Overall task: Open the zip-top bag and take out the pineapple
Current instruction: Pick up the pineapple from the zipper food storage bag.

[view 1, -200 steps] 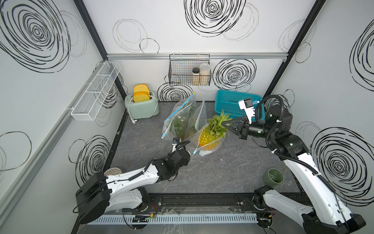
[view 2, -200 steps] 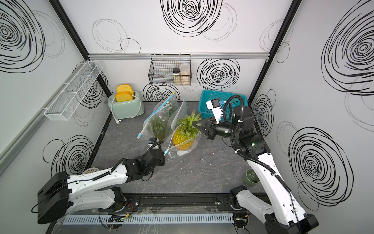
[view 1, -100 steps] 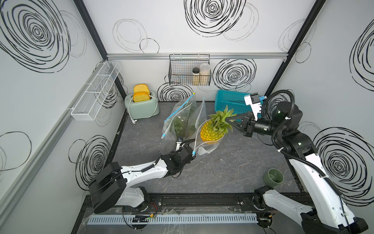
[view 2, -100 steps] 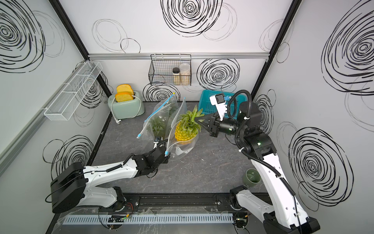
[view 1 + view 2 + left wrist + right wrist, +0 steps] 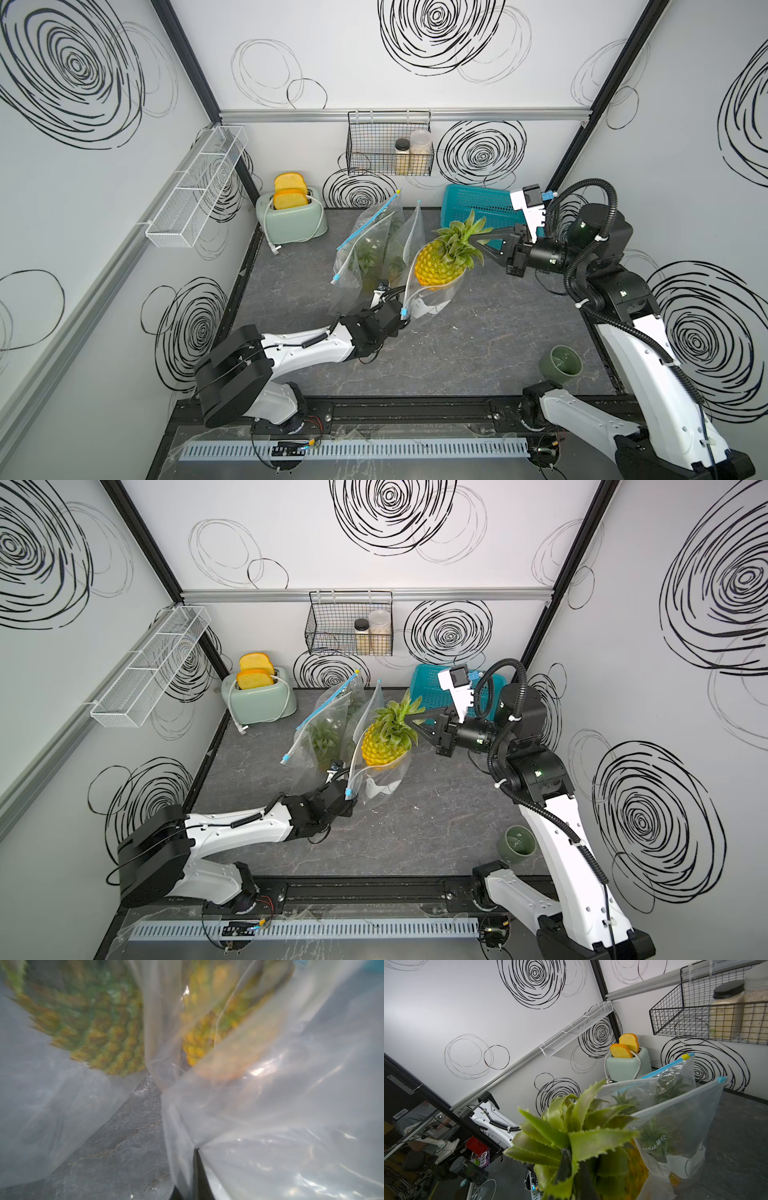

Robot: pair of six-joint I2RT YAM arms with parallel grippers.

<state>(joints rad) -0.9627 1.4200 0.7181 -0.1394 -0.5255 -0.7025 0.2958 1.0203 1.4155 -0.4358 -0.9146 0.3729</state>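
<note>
Holding pineapple (image 5: 439,266), right gripper (image 5: 478,243) (left gripper (image 5: 401,319) pinching bag (image 5: 436,296))

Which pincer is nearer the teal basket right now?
Right. The right pincer, shut on the pineapple, is close in front of the teal basket; the left pincer grips the zip-top bag, farther away.

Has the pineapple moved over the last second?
Yes. The pineapple has lifted further out of the zip-top bag, toward the teal basket.
</note>
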